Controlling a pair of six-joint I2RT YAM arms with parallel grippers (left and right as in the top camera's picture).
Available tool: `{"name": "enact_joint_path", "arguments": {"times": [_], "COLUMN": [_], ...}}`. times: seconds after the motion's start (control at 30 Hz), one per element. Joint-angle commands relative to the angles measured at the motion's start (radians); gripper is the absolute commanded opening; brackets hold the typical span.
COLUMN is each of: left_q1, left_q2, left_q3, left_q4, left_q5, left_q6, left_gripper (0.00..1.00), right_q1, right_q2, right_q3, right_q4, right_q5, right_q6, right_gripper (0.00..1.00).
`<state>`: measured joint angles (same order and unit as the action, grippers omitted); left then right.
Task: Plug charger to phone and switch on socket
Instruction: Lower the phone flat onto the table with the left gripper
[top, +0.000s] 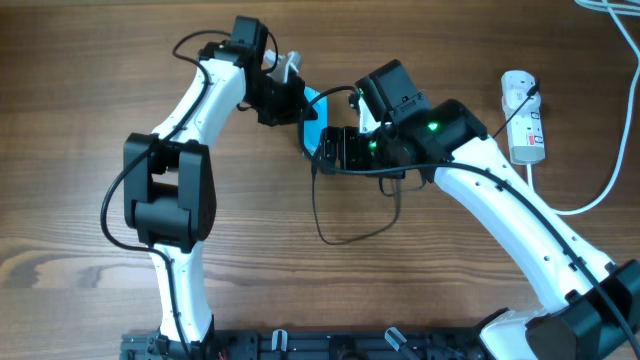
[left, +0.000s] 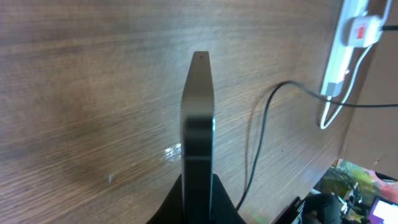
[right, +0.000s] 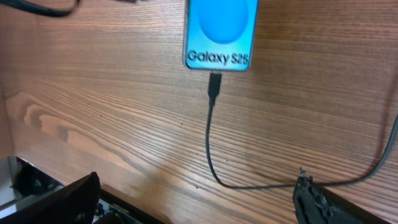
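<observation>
Table: brown wood (top: 80, 100) with dark stripes, and both robot arms reach over it.
Right pincer: the right gripper (right: 199, 196) is let go and spread wide. Its two dark fingers (right: 68, 202) show in the low corners of its own camera. Nothing is between them.
Cable: the charger (right: 211, 149) is a thin black line on the wood. It makes a loose loop (top: 340, 235) close to the robot, below the right gripper.
Cable tip: the small black end (right: 214, 84) touches the short edge of the phone, right under the word "Galaxy". It looks pushed in.
Phone: the phone (right: 221, 31) is in the middle of the table, between the two arms. Its blue screen faces the right arm.
Left pincer: the left gripper (top: 285, 100) is squeezed tight on the phone (left: 198, 124) and holds it up on its thin side.
Power strip: the socket (top: 524, 118) is white and lies far off at the right side, well apart from the phone. A thick white lead (top: 600, 190) curls away from it.
</observation>
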<state>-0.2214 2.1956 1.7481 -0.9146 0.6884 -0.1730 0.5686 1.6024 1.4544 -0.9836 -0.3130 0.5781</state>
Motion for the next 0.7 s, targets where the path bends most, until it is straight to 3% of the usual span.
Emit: {"name": "enact_joint_path", "arguments": {"times": [0.0,0.67], "left_q1": [-0.018,-0.045], "left_q2": [-0.002,-0.001], "left_q3": [-0.068,-0.180], "left_q4": [0.051,0.134], "left_q5": [0.021,-0.039], "left_q6": [-0.019,-0.015], "left_gripper": [0.07,0.07], "right_q1": [0.000,0.001], "right_q2": [-0.022,-0.022], "right_q3": [0.010,0.010], "right_q4": [0.016,0.018], "right_q5": [0.008,0.008], "right_q6": [0.001,0.002], "right_gripper": [1.00,0.99]}}
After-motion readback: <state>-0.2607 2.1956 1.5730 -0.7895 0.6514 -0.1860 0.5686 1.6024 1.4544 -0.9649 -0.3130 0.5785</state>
